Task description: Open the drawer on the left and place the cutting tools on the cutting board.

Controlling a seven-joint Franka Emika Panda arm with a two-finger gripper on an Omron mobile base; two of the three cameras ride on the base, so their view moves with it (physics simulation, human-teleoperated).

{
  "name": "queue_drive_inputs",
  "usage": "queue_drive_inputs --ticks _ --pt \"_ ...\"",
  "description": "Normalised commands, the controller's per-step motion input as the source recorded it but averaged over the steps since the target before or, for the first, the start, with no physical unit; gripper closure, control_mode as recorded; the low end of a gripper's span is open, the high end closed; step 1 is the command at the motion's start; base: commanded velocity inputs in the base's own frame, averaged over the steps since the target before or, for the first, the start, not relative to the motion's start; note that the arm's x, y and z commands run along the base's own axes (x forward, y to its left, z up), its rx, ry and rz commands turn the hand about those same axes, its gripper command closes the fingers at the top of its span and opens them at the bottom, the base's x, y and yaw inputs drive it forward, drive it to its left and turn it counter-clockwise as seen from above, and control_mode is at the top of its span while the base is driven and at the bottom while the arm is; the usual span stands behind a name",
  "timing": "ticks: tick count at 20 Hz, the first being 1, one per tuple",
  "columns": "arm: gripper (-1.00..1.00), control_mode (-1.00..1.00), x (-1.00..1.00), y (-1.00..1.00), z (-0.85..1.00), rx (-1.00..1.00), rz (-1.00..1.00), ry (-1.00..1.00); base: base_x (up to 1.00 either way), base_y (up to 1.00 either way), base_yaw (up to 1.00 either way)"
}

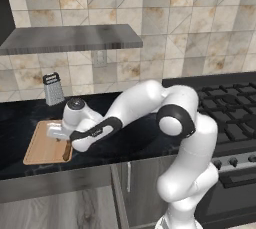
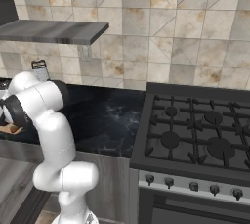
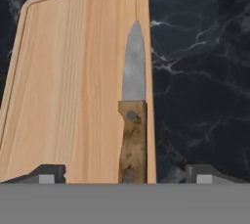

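- Now the gripper, jaws apart, hangs over the knife lying along the cutting board's edge.
- Behind, a box grater stands on the worktop.

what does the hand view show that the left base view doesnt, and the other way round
Only the hand view: the knife's short silver blade in full, its brown wooden handle lying along the board's edge beside the counter, and the wide-apart finger tips.

Only the left base view: the metal box grater, the grey shelf, the black stove and the white arm.

Both: the light tan wooden cutting board on the black marble counter.
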Motion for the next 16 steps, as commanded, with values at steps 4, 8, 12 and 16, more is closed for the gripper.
queue_drive_inputs --ticks 4,8,12,16 --pt "-1.0 -1.0 -0.74 -0.21 0.56 0.04 0.0 -0.09 0.0 0.0 0.0" --pt "-1.0 -1.0 -0.27 -0.32 0.98 0.04 0.01 -0.02 0.0 0.0 0.0" --pt "-1.0 -1.0 0.0 -0.3 1.0 0.03 0.02 0.0 0.0 0.0 0.0" --pt "-1.0 -1.0 -0.31 -0.42 0.67 0.04 0.05 0.07 0.0 0.0 0.0"
